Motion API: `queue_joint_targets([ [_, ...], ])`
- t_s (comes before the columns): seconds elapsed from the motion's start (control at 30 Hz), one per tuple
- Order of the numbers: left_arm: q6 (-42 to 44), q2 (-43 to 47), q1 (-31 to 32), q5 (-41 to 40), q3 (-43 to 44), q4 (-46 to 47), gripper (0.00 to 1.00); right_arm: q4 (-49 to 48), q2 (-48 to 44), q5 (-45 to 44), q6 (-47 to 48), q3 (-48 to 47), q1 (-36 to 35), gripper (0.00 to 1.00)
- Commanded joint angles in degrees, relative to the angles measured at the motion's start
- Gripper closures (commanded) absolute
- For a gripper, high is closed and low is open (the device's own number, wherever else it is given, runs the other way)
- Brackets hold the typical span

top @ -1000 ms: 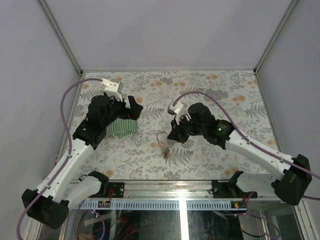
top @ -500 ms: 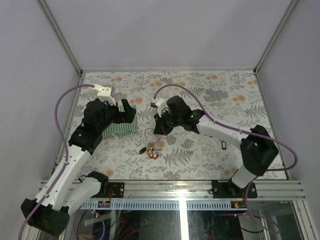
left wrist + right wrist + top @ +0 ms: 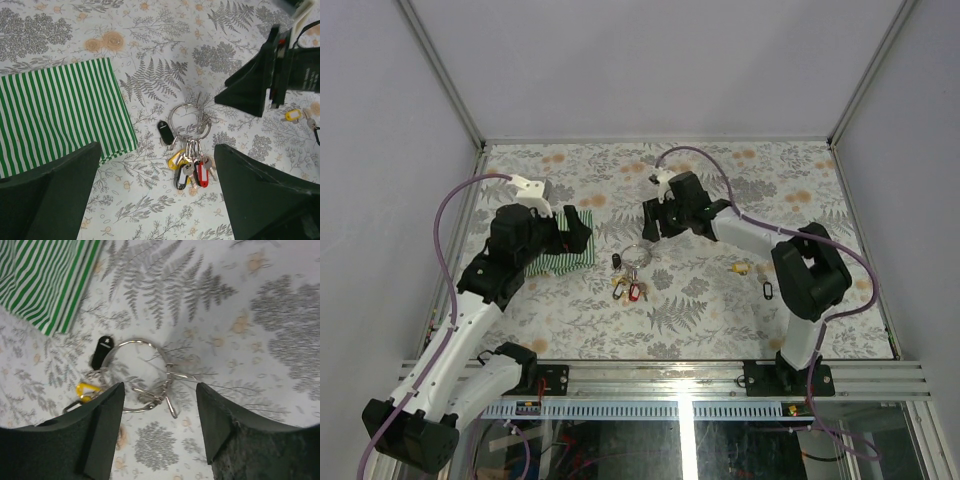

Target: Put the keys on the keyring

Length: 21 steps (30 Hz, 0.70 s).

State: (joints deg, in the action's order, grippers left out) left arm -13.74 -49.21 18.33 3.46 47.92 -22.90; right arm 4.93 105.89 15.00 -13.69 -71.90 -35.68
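Note:
The keyring (image 3: pixel 633 254) lies flat on the fern-print table, a thin silver loop with its wire clasp sprung open (image 3: pixel 172 390). Several keys (image 3: pixel 625 287) hang from it: yellow (image 3: pixel 176 159), black (image 3: pixel 181 176) and red (image 3: pixel 201 172) tags, plus a small black tag (image 3: pixel 164 131). One more yellow-tagged key (image 3: pixel 740 267) lies apart to the right. My right gripper (image 3: pixel 651 224) hovers open just over the keyring (image 3: pixel 140 375), holding nothing. My left gripper (image 3: pixel 582 229) is wide open over the table, left of the bunch, its fingers (image 3: pixel 60 190) empty.
A green-and-white striped cloth (image 3: pixel 563 256) lies under the left gripper, left of the keys. A small black oval loop (image 3: pixel 767 290) rests near the right arm's elbow. Grey walls with metal frame posts close in the table's sides and back.
The right gripper has opened and let go of the keyring, after dragging ring and keys left and slightly farther back. The right arm moved farther back; the left gripper widened.

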Motion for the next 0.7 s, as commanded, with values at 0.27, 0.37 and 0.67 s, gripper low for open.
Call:
queue_joint_targets([
  [0.27, -1.4, -1.0, -0.3, -1.8, 2.0, -2.4, 0.00, 8.9, -24.7, -19.2, 0.9, 5.3, 4.0, 0.01],
  [0.37, -2.8, -2.3, -0.3, -4.8, 3.7, -5.1, 0.00, 15.9, -30.6, -20.2, 3.2, 6.1, 4.0, 0.01],
  [0.67, -9.9, -2.3, -0.3, -14.6, 7.8, -15.6, 0.00, 21.8, -57.2, -24.1, 1.7, 14.1, 4.0, 0.01],
])
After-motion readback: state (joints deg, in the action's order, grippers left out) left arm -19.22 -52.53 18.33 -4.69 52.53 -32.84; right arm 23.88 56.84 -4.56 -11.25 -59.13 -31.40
